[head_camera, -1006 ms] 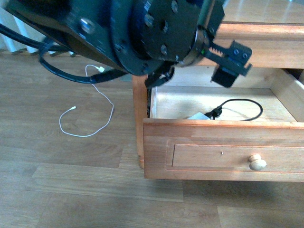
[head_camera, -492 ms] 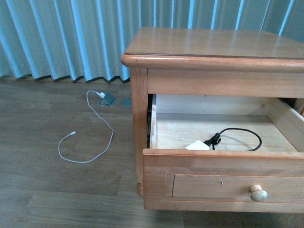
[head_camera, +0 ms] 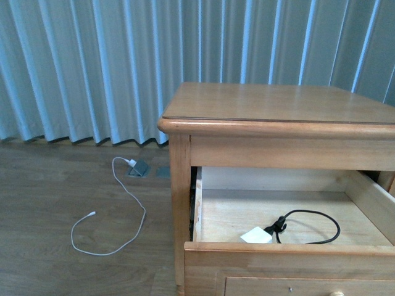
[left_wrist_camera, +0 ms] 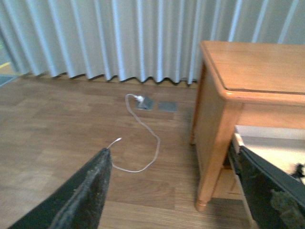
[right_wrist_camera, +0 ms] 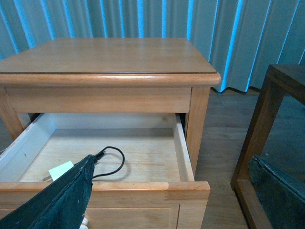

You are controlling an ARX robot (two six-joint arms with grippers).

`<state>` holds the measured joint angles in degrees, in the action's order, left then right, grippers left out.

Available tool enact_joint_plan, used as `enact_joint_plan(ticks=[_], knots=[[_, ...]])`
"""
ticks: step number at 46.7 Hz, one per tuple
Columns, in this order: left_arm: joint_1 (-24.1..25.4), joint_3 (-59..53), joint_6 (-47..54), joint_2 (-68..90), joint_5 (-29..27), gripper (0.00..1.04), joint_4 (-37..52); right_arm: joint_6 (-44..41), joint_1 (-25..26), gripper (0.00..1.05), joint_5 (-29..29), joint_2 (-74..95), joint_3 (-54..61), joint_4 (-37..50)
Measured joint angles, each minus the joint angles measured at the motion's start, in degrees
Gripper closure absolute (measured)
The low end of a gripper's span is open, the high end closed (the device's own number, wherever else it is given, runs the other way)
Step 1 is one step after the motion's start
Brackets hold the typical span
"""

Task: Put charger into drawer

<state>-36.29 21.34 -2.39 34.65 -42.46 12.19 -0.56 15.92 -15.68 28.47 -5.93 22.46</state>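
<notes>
This looks like a room in a home, most likely a bedroom. A wooden nightstand [head_camera: 271, 105] with its drawer [head_camera: 271, 179] pulled out stands on a wood-plank floor [head_camera: 49, 185]. Floor-length pleated curtains [head_camera: 92, 68] hang at 12 o'clock. At the nightstand's 9 o'clock a thin white cable [head_camera: 133, 197] trails from a floor socket [head_camera: 139, 168]. At its 3 o'clock stands a darker wooden frame [right_wrist_camera: 267, 109].

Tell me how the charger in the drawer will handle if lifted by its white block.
The charger block looks small and flat, so probably light and rigid. Its black cable lies looped, so it would likely dangle and drag.
</notes>
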Motion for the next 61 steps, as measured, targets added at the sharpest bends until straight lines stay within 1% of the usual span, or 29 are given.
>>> enact_joint_plan(ticks=[2,4,8,11,14,19,25,32,33,35,36,38,41,61], knots=[[2.45,-1.92,0.68,-2.36,5.77,0.3,0.0,0.0,0.0,0.08,0.0,0.0,0.0,0.0],[4.81,-3.65,1.01,-4.5,10.1,0.37,-0.04,0.0,0.0,0.08,-0.02,0.0,0.0,0.0],[9.11,-6.34,1.31,-7.87,15.87,0.51,-0.39,0.0,-0.02,0.08,-0.04,0.0,0.0,0.0],[13.31,-8.87,1.6,-10.84,20.61,0.68,-1.03,0.0,-0.04,0.08,0.0,0.0,0.0,0.0],[16.98,-10.95,1.86,-13.49,24.04,0.84,-1.57,0.0,-0.04,0.08,-0.02,0.0,0.0,0.0],[20.61,-12.76,1.88,-16.0,27.41,1.01,-2.19,0.0,-0.04,0.08,-0.02,0.0,0.0,0.0],[24.85,-14.91,1.97,-19.1,31.56,1.01,-3.08,0.0,-0.04,0.08,-0.02,0.0,0.0,0.0],[28.04,-16.48,1.99,-21.59,34.6,1.01,-3.98,0.0,-0.04,0.08,-0.02,0.0,0.0,0.0],[29.38,-16.7,1.99,-22.16,36.11,1.01,-4.33,0.0,-0.04,0.08,-0.02,0.0,0.0,0.0],[33.44,-17.25,2.08,-23.19,41.4,1.01,-4.85,0.0,-0.04,0.08,-0.02,0.0,0.0,0.0],[34.73,-17.31,2.1,-24.48,41.86,1.01,-6.05,0.0,-0.04,0.08,-0.04,0.0,0.0,0.0],[35.78,-17.4,2.08,-27.12,41.55,1.01,-9.79,0.0,-0.04,0.08,-0.02,0.0,0.0,0.0],[36.04,-18.08,2.12,-30.58,42.21,1.01,-12.2,0.0,-0.04,0.08,0.0,0.02,0.0,0.0],[36.15,-20.63,2.14,-34.42,42.38,1.01,-12.31,0.0,-0.02,0.08,-0.33,0.0,-0.07,-0.55]])
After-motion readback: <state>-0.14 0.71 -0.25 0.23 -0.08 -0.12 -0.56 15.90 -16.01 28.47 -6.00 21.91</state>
